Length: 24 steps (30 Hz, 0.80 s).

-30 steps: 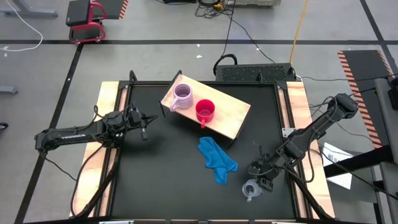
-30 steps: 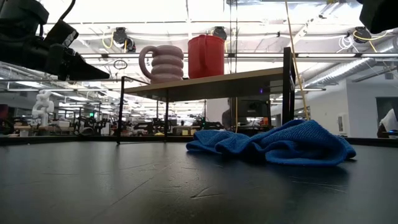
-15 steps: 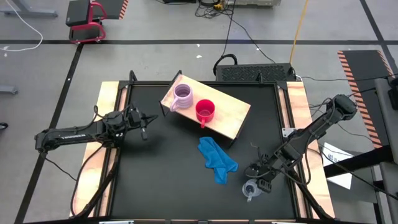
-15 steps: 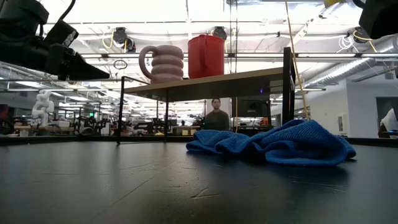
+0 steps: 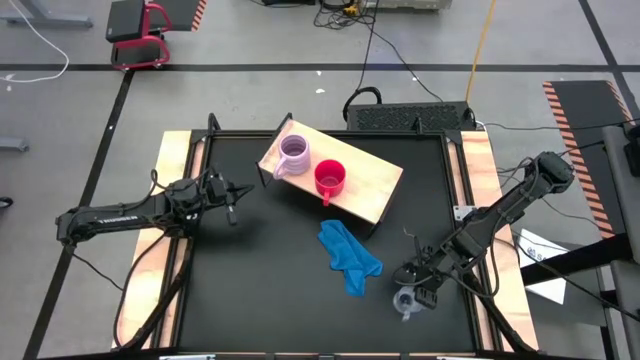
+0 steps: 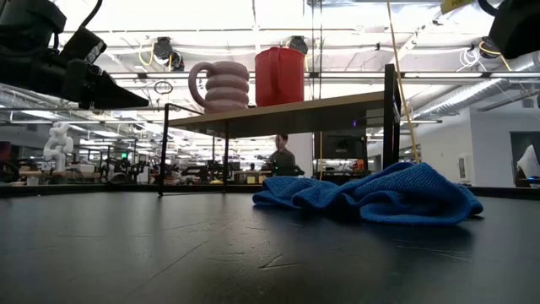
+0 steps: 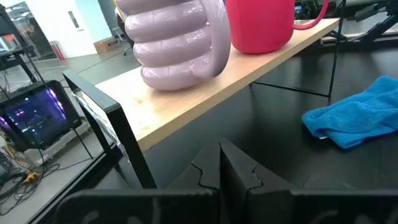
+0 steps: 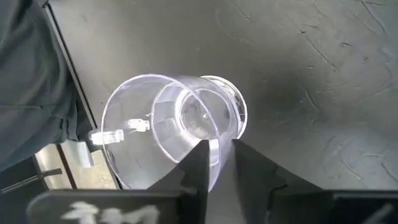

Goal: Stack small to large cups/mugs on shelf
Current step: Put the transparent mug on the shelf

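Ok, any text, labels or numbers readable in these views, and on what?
No text is legible.
White lettering on the left arm: too small to read.
White marks on the right wrist housing: blurred.
Lilac mug, red mug, clear cup, shelf: no print visible.

A crumpled blue cloth (image 5: 350, 256) lies on the matte black surface (image 5: 260, 280), which has pale wooden side boards (image 5: 152, 250) along its left and right edges. In the low view the cloth (image 6: 371, 196) sits in a loose heap, and a person (image 6: 282, 158) shows far off in the room behind it. On the grey floor beyond the surface stand a red-framed stool with a black seat (image 5: 140, 30) and a black ribbed box with cables (image 5: 410, 116).
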Each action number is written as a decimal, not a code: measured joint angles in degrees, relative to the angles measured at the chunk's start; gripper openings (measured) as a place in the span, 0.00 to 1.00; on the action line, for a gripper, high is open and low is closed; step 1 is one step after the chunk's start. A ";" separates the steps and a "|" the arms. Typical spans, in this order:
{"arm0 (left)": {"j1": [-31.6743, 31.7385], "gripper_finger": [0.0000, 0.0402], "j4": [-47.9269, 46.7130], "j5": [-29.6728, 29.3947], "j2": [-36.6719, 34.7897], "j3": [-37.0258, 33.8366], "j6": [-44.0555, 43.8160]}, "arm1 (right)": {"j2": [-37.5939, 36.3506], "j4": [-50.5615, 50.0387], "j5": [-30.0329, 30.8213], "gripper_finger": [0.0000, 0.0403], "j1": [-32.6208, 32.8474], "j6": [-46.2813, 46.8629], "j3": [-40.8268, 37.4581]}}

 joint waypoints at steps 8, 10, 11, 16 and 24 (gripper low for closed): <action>0.02 0.01 -0.17 0.00 0.01 0.00 -0.08 | 0.00 -0.44 0.20 0.01 0.00 -1.88 0.00; 0.02 0.01 -0.28 0.02 -0.01 0.00 -0.10 | -0.02 0.01 0.38 0.01 -0.01 -2.51 0.00; 0.02 0.01 -0.28 0.02 -0.01 0.00 -0.10 | -0.14 0.41 0.80 0.01 0.00 -3.07 0.00; 0.01 0.01 -0.77 0.02 0.00 0.00 0.03 | -1.53 5.51 7.57 0.00 -0.02 -8.89 0.00; 0.02 0.01 -1.64 0.04 0.02 0.00 -0.10 | -2.98 9.29 15.69 0.00 0.11 -23.80 0.00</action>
